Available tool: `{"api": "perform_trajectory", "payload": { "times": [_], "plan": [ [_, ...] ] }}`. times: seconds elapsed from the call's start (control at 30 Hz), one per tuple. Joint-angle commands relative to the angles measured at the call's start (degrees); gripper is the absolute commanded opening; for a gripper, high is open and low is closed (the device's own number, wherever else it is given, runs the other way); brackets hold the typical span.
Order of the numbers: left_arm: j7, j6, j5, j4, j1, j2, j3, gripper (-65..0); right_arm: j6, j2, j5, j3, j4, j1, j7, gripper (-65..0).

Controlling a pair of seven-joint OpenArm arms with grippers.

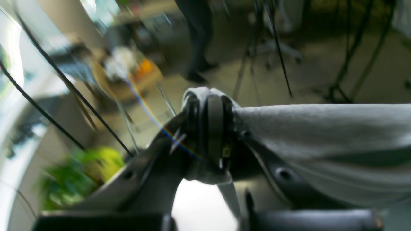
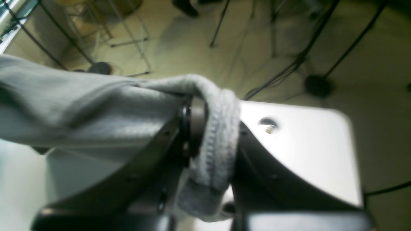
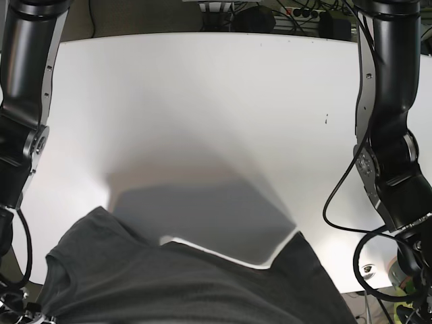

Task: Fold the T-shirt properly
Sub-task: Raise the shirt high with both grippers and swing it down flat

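The grey T-shirt is hanging up off the counter, filling the near bottom of the base view and throwing a broad shadow onto the white surface below it. Its far edge is dipping in the middle and falling away toward both lower corners of that view, so the cloth is stretching between the 2 arms. Over on the left wrist view, the left tool is clamping tight on a bunched edge of the fabric, with grey cloth poking out above and below the closed pads and a wide sheet of it running off to the right. In the right wrist view, the right tool is pinching a ribbed hem of the same shirt, which is wrapping over the top of the closed fingers and dangling beneath them, while the rest is spreading away to the left. The rounded counter corner is showing just behind that tool. Beyond both tools, blurred stand legs and cables are crossing the floor.
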Motion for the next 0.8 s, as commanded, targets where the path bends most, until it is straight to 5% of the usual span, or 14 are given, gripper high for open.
{"api": "perform_trajectory", "payload": {
  "times": [0.0,0.27,0.53,0.77],
  "plan": [
    [0.0,0.2,-0.8,2.7,-3.1,-0.4,0.2,-65.0,0.34,0.7,0.5,1.0,2.5,3.8,-1.6,-62.9],
    [7.5,0.2,-1.2,16.7,2.9,-1.5,0.1,-65.0,0.34,3.2,0.6,3.0,11.7,-1.7,-4.1,-62.9],
    [13.8,0.1,-1.3,32.6,17.6,-1.4,-0.1,-65.0,0.34,3.9,8.1,12.4,16.8,-19.0,-5.3,-62.9],
    [14.4,-3.4,-1.2,42.5,33.6,-1.4,-0.4,-65.0,0.34,2.1,10.4,19.6,26.2,-34.8,-5.3,-62.9]
  ]
}}
